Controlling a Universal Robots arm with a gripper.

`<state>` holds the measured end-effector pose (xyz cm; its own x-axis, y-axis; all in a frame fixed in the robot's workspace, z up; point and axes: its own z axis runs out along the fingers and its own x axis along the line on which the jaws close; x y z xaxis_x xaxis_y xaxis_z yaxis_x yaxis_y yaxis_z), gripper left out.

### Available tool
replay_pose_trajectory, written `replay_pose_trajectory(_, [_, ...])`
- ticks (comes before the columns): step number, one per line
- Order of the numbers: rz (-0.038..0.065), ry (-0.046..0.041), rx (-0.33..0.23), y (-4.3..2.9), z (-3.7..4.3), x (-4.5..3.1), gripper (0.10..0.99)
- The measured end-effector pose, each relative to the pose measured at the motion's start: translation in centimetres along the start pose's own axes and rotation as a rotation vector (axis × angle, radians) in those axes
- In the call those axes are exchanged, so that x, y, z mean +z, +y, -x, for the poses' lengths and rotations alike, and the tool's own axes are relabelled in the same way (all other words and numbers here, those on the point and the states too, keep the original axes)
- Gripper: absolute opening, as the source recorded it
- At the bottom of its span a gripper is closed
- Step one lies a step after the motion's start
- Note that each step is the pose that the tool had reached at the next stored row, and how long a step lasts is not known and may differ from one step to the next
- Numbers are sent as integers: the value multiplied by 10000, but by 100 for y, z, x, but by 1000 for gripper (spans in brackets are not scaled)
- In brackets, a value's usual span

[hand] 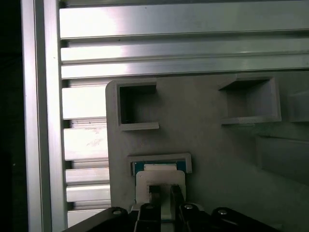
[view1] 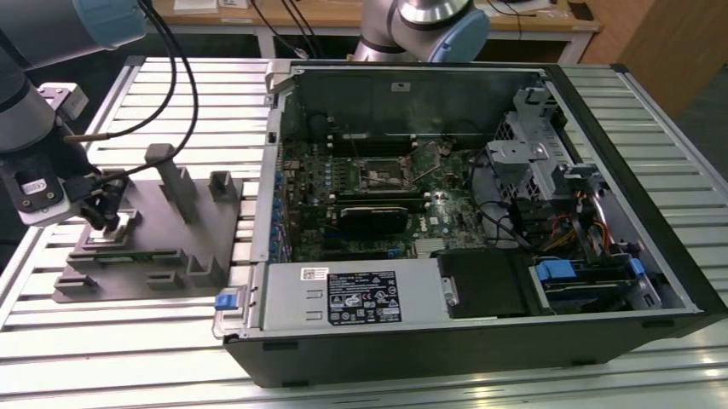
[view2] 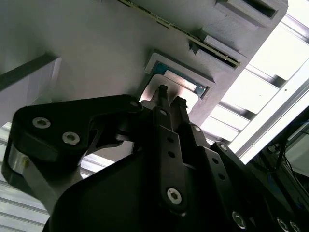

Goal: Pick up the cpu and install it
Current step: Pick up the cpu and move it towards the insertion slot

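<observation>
The cpu (view1: 112,238), a small flat square with a pale silver top, lies in a recess midway along the left edge of the grey fixture (view1: 170,247). My gripper (view1: 109,223) stands directly over it, tips down at its top face. In both wrist views the cpu (view2: 189,96) (hand: 144,181) shows just beyond the black fingertips (view2: 161,93). The gripper (view2: 170,96) (hand: 164,191) is shut, with only a narrow slit between the tips and nothing held. I cannot tell whether the tips touch the chip. The motherboard socket (view1: 381,173) sits inside the open computer case.
The open computer case (view1: 478,221) fills the exterior view's right, with drive cages and cables inside. Grey posts (view1: 176,183) rise from the fixture just right of my gripper. The slatted aluminium table (view1: 114,341) runs underneath. A second arm's base (view1: 427,25) stands behind the case.
</observation>
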<state>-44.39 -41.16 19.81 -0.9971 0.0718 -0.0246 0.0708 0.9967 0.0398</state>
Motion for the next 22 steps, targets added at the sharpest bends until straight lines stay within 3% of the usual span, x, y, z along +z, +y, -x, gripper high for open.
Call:
replay_pose_trajectory(1, [0,0,0,0,0,0,290])
replay_pose_trajectory(2, [0,0,0,0,0,0,290])
replay_pose_trajectory(4, [0,0,-1,0,0,0,408])
replay_pose_trajectory(5, [0,0,-1,0,0,0,408])
replay_pose_trajectory(7, [0,0,-1,0,0,0,525])
replay_pose_trajectory(8, [0,0,-1,0,0,0,525])
replay_pose_trajectory(9, [0,0,-1,0,0,0,584])
replay_pose_trajectory(10, [0,0,-1,0,0,0,584])
replay_pose_trajectory(12, [0,0,-2,0,0,0,698])
replay_pose_trajectory(13, [0,0,-1,0,0,0,698])
replay_pose_trajectory(14, [0,0,-1,0,0,0,765])
replay_pose_trajectory(22, [0,11,-291,-2,-1,53,765])
